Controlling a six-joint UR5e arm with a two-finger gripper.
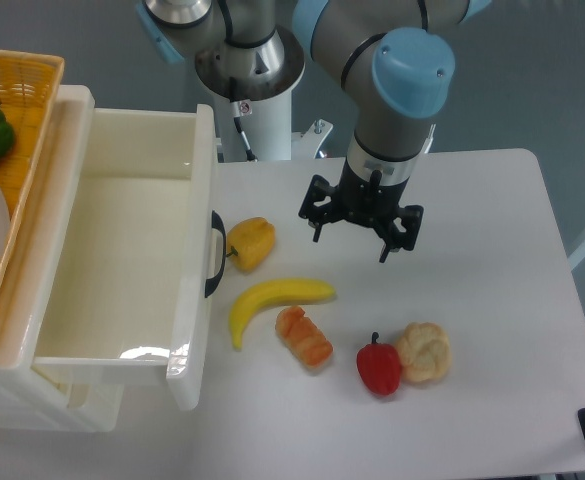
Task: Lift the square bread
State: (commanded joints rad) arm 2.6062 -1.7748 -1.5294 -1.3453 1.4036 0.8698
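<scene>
Bread (304, 337) of the square kind is lying on the white table (492, 220), angled across the surface just below the banana (272, 302), with the upper left end of the loaf sitting close to the banana's underside. A red pepper (379, 366) and a pale round roll (424, 351) are sitting to its right, a little apart from it. A yellow pepper (251, 243) is resting near the handle of the open white drawer (132, 260).

Gripper (353, 228) is hanging over bare table above and to the right of the loaf, apart from every item. Its fingers (389, 235) are standing spread, with nothing between them.

Assessment of handling: the loaf is appearing as a small moulded toy with a glossy crust, so it is likely light and stiff rather than soft, and the sheen is suggesting a slick surface. Crushing is looking improbable; slipping out of a light pinch is the more probable fault.

Recommended hold: across the narrow width at mid-length, with the jaws turned to sit square to the loaf's long axis, since the flat flanks are offering the best bearing. The banana-side finger is needing care, as the clearance there is looking slim. The loaf's height cannot be judged from this view.
</scene>
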